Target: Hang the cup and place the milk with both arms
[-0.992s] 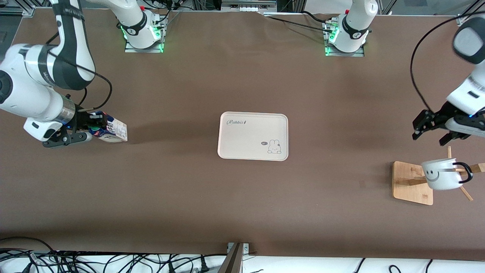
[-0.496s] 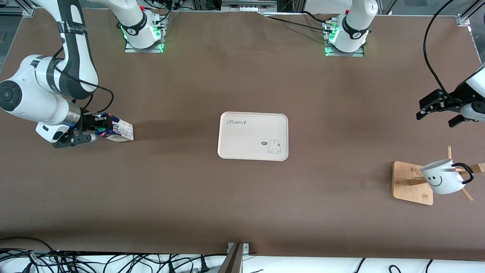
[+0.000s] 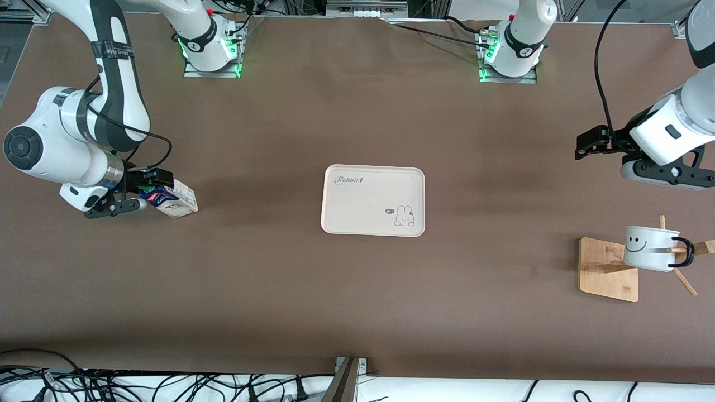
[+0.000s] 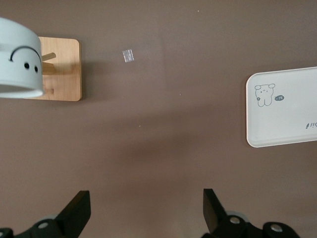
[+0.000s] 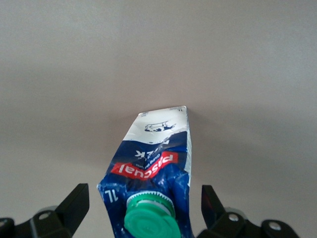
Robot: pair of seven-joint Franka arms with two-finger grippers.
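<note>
The milk, a blue-topped carton with a green cap, rests tilted on the table toward the right arm's end. My right gripper is open around its top. In the right wrist view the milk sits between the spread fingers with a gap on each side. The cup, white with a smiley face, hangs by its black handle on a peg of the wooden rack. My left gripper is open and empty over bare table, apart from the rack. The left wrist view shows the cup.
A white rabbit-print tray lies at the table's middle, also seen in the left wrist view as the tray. A small pale scrap lies on the table beside the rack. Cables run along the front edge.
My right gripper has opened and let go of the milk after shifting it slightly toward the tray. My left gripper has drawn away from the rack. The cup has swung on its peg.
</note>
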